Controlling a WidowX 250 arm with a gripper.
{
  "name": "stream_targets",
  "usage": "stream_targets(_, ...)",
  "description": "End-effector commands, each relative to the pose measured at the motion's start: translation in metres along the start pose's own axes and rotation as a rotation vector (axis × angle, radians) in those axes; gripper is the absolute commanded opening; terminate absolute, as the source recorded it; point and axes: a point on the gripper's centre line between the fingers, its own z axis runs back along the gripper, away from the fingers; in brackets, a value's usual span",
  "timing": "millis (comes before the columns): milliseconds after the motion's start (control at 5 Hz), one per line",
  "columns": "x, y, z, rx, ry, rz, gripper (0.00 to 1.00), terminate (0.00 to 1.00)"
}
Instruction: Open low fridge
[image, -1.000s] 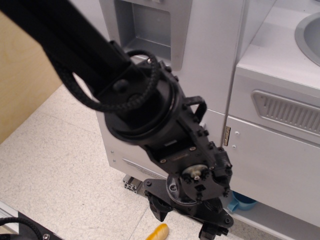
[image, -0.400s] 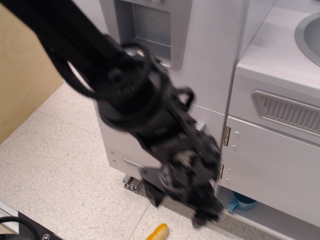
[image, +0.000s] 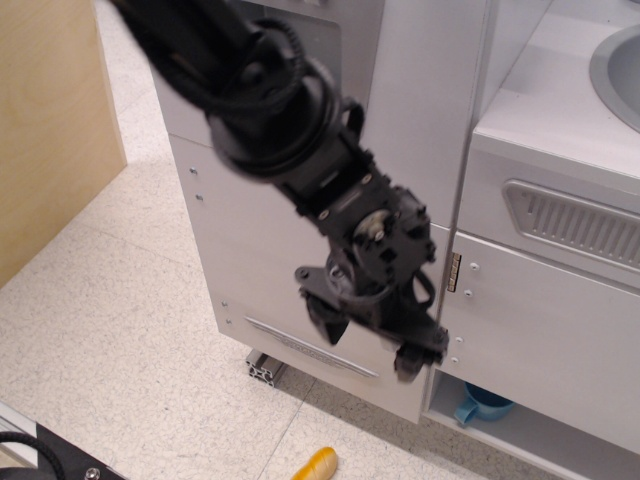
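Gripper (image: 368, 332) hangs in front of the low fridge (image: 260, 270), down near the door's lower right corner. 2 black fingers spread apart, nothing between them; left tip sits over the door face, right tip near the door's right edge. Image slightly blurred here, contact w/ door can't be told. Fridge door is flat white, at centre-left of view, grey strip (image: 310, 347) along its bottom. Handle hidden behind arm. Cabinet door (image: 540, 330) w/ brass hinge (image: 455, 272) just to the right. Blue cup (image: 485, 404) on shelf below it. Yellow object (image: 315, 465) on speckled floor (image: 120, 330). Wood panel (image: 50, 120) at left.
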Motion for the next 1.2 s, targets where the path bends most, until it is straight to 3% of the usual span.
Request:
stream_targets(0, 0.042, -0.003, -0.016, -0.017, -0.085, 0.049, 1.0, 0.0)
stream_targets(200, 0.059, 0.0, -0.023, -0.01, -0.092, 0.082, 1.0, 0.0)
stream_targets(600, 0.067, 0.009, -0.034, 0.028, -0.096, 0.087, 1.0, 0.0)
stream_targets(800, 0.068, 0.01, -0.032, 0.012, -0.097, 0.098, 0.0, 0.0)
stream_targets(1000, 0.065, 0.012, -0.029, 0.003, -0.1, 0.097, 0.0, 0.0)
